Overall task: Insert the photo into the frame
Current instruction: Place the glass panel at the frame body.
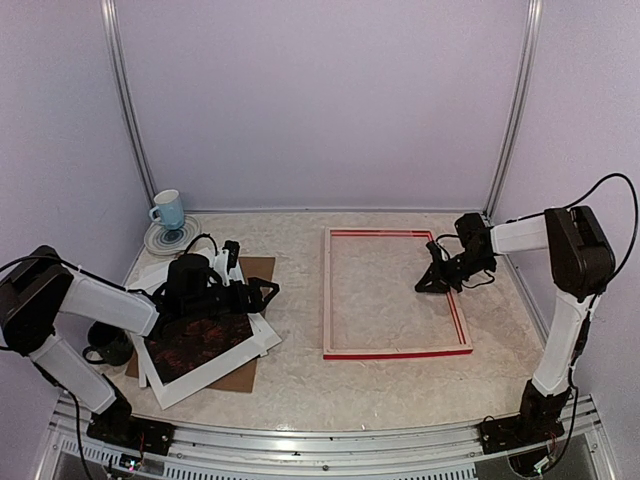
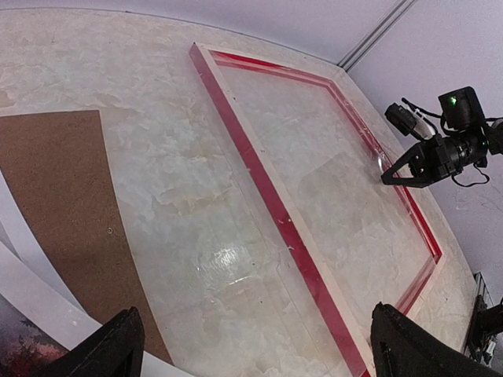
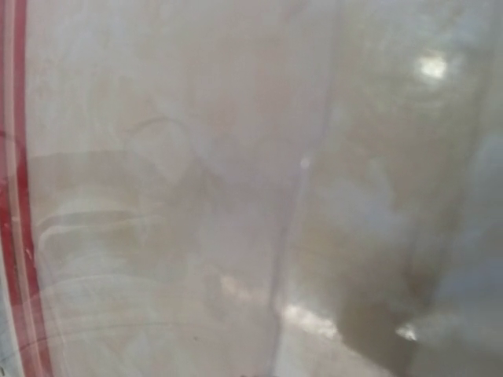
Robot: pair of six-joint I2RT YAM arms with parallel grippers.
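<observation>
The frame (image 1: 397, 292) lies flat at the table's centre right, pale wood side up with red edges; it also shows in the left wrist view (image 2: 259, 188). The photo (image 1: 195, 342), dark red-brown, lies at the left in a stack with white mat sheets (image 1: 215, 375); one corner shows in the left wrist view (image 2: 14, 355). My left gripper (image 1: 265, 292) (image 2: 263, 357) is open and empty, hovering over the stack's right edge. My right gripper (image 1: 428, 280) (image 2: 394, 174) is shut, low over the frame's right side. The right wrist view is blurred and shows a red bar (image 3: 19, 196) beside a pale, hazy surface.
A brown backing board (image 1: 256, 268) (image 2: 55, 196) lies under the stack. A blue mug (image 1: 168, 209) stands on a plate (image 1: 170, 240) at the back left. A dark mug (image 1: 108, 346) sits beside the left arm. Enclosure walls ring the table.
</observation>
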